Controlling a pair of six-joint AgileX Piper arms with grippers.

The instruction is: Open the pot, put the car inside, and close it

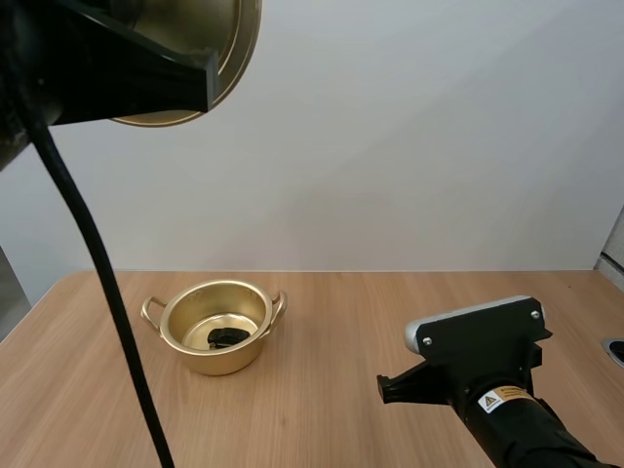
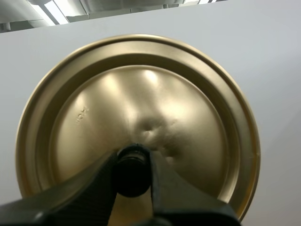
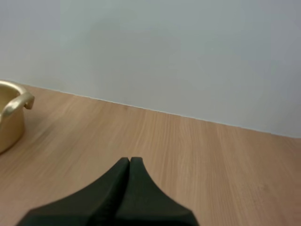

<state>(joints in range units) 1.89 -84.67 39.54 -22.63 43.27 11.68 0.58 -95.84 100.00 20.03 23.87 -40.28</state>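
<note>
- The car is a small dark shape on the bottom of the pot; I can't make out any detail on it.
- The pot stands uncovered on the table, left of the middle, with one loop handle on each side.
- The lid is high in the air, up above the pot and to its left, tipped on edge so its round gold face shows.
- My left gripper has the lid: both fingers are clamped on its black knob, one on each side.
- My right gripper is down low over bare wood, right of the pot and well apart from it. Its fingers are pressed together into one dark wedge with nothing between them.
- From the right wrist I catch the pot's nearer handle off beside the fingertips.
</note>
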